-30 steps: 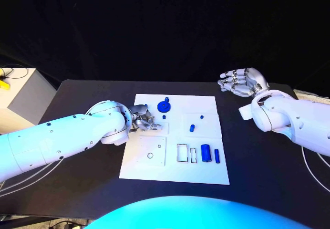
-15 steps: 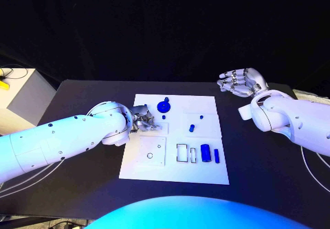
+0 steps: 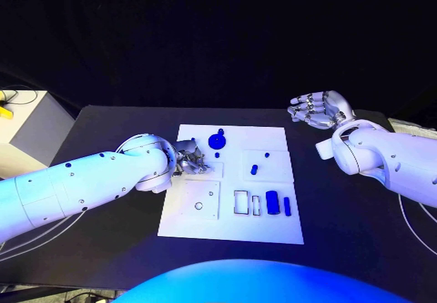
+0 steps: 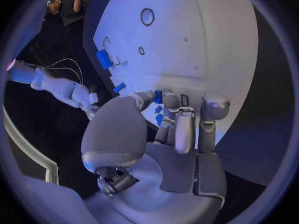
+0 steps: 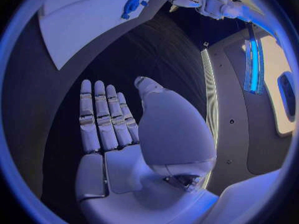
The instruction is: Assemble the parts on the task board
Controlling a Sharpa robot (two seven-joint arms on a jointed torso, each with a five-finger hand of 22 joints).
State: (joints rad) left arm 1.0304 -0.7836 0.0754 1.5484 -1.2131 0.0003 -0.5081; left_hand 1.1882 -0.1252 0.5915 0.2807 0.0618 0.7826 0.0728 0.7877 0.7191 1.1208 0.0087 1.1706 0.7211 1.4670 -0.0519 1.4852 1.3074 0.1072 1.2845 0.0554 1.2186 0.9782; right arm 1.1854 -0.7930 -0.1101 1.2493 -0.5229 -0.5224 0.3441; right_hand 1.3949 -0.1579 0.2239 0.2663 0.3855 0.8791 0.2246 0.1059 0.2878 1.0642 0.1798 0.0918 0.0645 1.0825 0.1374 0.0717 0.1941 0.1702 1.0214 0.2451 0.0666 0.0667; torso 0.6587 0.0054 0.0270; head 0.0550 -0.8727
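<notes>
Nearest you on the task board, 2 blue bars lie beside the open rectangular slots, likely staged for fitting. Further along, your left hand sits at the board's left edge with fingers curled but holding nothing. Beyond it, a round blue part waits. Off the desk's far right corner, your right hand hangs empty with fingers apart, clear of the work.

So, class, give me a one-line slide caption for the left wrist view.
Left silver hand hovering empty above the white rectangular task board.
</notes>
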